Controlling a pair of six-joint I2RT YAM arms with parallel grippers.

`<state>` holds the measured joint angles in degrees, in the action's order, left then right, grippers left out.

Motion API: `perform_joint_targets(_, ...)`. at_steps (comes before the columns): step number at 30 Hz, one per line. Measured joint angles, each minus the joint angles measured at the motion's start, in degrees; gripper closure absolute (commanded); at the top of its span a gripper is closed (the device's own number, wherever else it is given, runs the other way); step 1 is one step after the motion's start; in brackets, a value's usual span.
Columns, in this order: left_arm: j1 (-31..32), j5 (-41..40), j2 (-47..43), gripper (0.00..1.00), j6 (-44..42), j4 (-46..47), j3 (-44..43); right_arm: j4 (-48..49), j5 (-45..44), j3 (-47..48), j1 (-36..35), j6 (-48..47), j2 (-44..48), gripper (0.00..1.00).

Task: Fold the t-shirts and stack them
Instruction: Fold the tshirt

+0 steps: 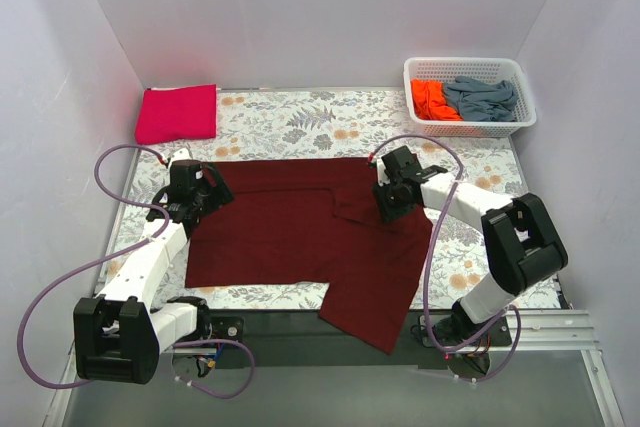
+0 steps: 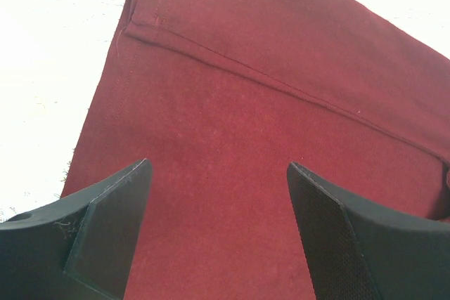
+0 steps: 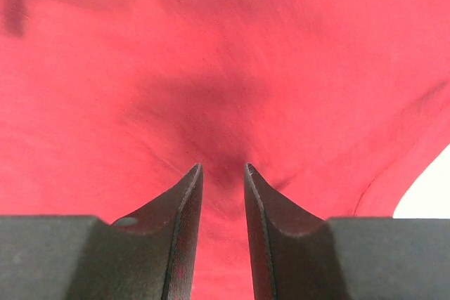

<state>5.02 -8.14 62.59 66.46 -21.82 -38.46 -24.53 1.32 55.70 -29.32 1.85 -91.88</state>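
Floral table cloth [image 1: 290, 117] covers the table between white walls. At its centre lies the dark maroon t-shirt [image 1: 290, 232], spread flat with its long axis running 9 to 3 o'clock and its right part skewed toward 5 o'clock, over the near edge. Which end is the collar I cannot tell. The left gripper [image 1: 205, 192] hovers over its 9 o'clock edge, jaws wide. The right gripper [image 1: 385, 209] sits at 2 o'clock, jaws narrowly parted. A folded magenta-pink t-shirt [image 1: 177, 113] lies at 10 o'clock. At 1 o'clock, a white basket [image 1: 470, 64] holds crumpled orange [image 1: 430, 99] and grey-blue [image 1: 482, 97] t-shirts.
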Motion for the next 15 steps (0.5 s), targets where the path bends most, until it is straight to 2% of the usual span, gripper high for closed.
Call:
perform_joint_targets(5,0.0,0.02,0.07,0.24,0.0,0.0,0.0,0.7,-2.12,-6.21,3.06,3.3,2.45,0.65)
perform_joint_targets(8,0.0,0.0,0.5,0.24,0.0,0.0,0.0,1.81,-3.41,-8.63,7.32,5.99,4.9,0.66)
perform_joint_targets(12,0.0,0.0,0.76,0.24,0.0,0.0,0.0,2.19,-3.89,-9.42,11.67,8.33,5.62,0.66)
perform_joint_targets(15,0.0,-0.02,0.76,0.24,0.0,0.0,0.0,2.16,-3.98,-9.42,12.41,8.66,6.21,0.64)
